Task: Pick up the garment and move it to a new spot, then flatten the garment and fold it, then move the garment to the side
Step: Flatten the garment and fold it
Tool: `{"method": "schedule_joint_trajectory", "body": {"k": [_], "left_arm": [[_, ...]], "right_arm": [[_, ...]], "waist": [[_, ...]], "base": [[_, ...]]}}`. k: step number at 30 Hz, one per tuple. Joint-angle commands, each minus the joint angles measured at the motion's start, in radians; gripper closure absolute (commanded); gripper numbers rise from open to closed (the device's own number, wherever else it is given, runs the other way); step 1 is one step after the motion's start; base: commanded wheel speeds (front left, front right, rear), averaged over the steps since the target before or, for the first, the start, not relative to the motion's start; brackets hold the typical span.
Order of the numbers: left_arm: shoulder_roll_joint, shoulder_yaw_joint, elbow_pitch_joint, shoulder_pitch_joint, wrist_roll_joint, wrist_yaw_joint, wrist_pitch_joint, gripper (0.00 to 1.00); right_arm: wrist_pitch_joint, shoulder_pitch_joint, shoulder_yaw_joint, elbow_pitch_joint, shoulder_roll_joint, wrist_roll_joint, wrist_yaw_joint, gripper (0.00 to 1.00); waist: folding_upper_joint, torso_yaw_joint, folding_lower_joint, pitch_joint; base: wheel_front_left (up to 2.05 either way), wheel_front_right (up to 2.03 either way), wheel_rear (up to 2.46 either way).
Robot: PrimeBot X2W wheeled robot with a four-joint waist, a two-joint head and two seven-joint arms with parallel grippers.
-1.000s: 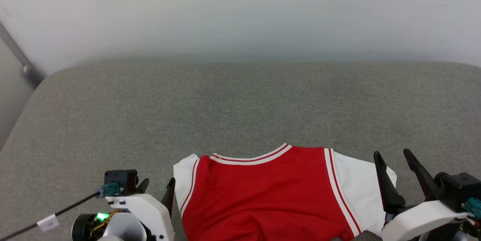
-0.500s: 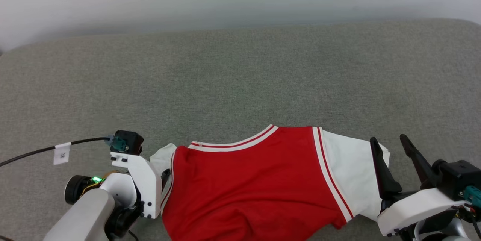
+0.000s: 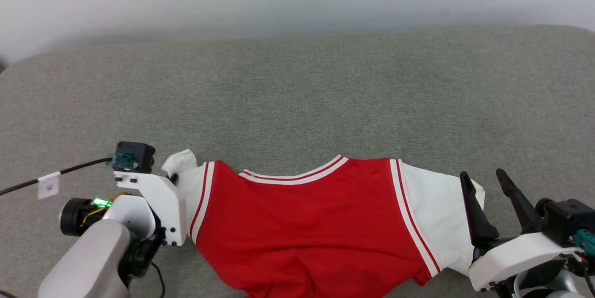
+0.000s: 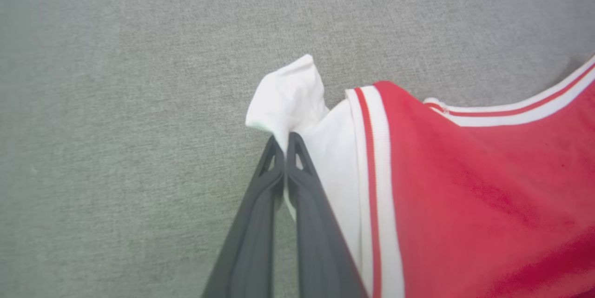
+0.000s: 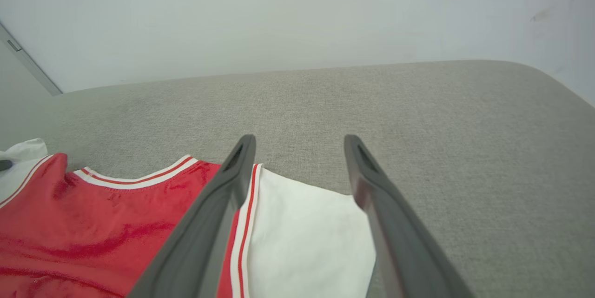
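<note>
At the near edge of the grey cushion (image 3: 297, 102): garment (image 3: 302, 233) spread, looks soft, limp, likely slippery. My left end effector (image 4: 284, 142) pinches its white sleeve (image 4: 288, 98); right end effector (image 3: 482, 175) gapes above the other sleeve (image 5: 307, 233), the place to grip next.

The red jersey-style T-shirt with white short sleeves and red-and-white striped trim (image 3: 307, 223) is lying spread on the grey fabric surface (image 3: 297, 102), plain red face showing, neckline pointing away. The sleeve on the robot's right (image 3: 441, 214) is resting flat, while the opposite sleeve (image 4: 288, 98) is bunching upward, pinched by the left gripper (image 4: 284, 142).
</note>
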Motion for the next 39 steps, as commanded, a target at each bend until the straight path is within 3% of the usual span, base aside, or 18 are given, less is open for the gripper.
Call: {"method": "schedule_joint_trajectory", "body": {"k": [1,7,12,13,14,15,16,18,19,22,26,32,39], "left_arm": [[0.010,0.014,-0.023,0.021,-0.001,0.017,-0.012,1.00],[0.087,0.111,-0.165,0.136,-0.032,0.147,-0.019,1.00],[0.079,0.178,-0.186,0.289,-0.122,0.210,-0.017,1.00],[0.072,0.185,-0.178,0.311,-0.137,0.211,-0.021,0.88],[0.059,0.191,-0.171,0.329,-0.152,0.208,-0.029,0.64],[0.053,0.197,-0.162,0.340,-0.159,0.203,-0.044,0.11],[0.045,0.202,-0.153,0.348,-0.161,0.199,-0.062,0.00],[0.025,0.210,-0.141,0.363,-0.161,0.198,-0.107,0.00],[0.005,0.241,-0.134,0.364,-0.143,0.212,-0.209,0.00],[-0.004,0.252,-0.139,0.369,-0.111,0.206,-0.307,0.00],[-0.016,0.225,-0.200,0.352,-0.026,0.156,-0.491,0.00],[-0.037,0.176,-0.282,0.350,0.047,0.129,-0.565,0.00],[-0.060,0.136,-0.345,0.376,0.093,0.130,-0.583,0.00]], "right_arm": [[0.001,0.001,-0.004,0.003,0.000,0.001,0.000,0.00],[0.006,0.009,-0.003,0.005,0.001,0.006,0.000,0.00],[0.000,-0.004,0.004,0.004,0.001,0.008,0.000,0.00],[-0.001,-0.008,0.006,0.006,0.001,0.009,0.000,0.00],[-0.003,-0.010,0.003,0.007,0.001,0.009,0.000,0.00],[-0.005,-0.010,0.000,0.009,0.001,0.008,0.000,0.00],[-0.006,-0.010,-0.004,0.010,0.001,0.008,0.000,0.00],[-0.007,-0.009,-0.009,0.014,0.001,0.003,0.000,0.00],[-0.003,0.002,-0.016,0.017,0.001,-0.002,0.000,0.00],[0.005,0.016,-0.025,0.017,0.001,-0.005,0.000,0.00],[0.025,0.044,-0.032,0.005,0.001,-0.014,0.000,0.00],[0.041,0.066,-0.039,-0.009,0.001,-0.016,0.000,0.00],[0.073,0.086,-0.073,0.023,0.000,-0.004,0.000,0.00]], "waist": [[0.0000,0.016,0.0000,-0.013],[0.0000,0.045,0.0000,-0.025],[0.0000,0.042,0.0000,-0.016],[0.0000,0.039,0.0000,-0.013],[0.0000,0.036,0.0000,-0.012],[0.0000,0.035,0.0000,-0.012],[0.0000,0.033,0.0000,-0.013],[0.0000,0.030,0.0000,-0.021],[0.0000,0.027,0.0000,-0.043],[0.0000,0.028,0.0000,-0.073],[0.0000,0.030,0.0000,-0.129],[0.0000,0.031,0.0000,-0.159],[0.0000,0.045,0.0000,-0.170]], "base": [[0.00,0.00,0.00],[0.00,0.00,0.00],[0.00,0.00,0.00],[0.00,0.00,0.00],[0.00,0.00,0.00],[0.00,0.00,0.00],[0.00,0.00,0.00],[0.00,0.00,0.00],[0.00,0.00,0.00],[0.00,0.00,0.00],[0.00,0.00,0.00],[0.00,0.00,0.00],[0.00,0.00,0.00]]}}
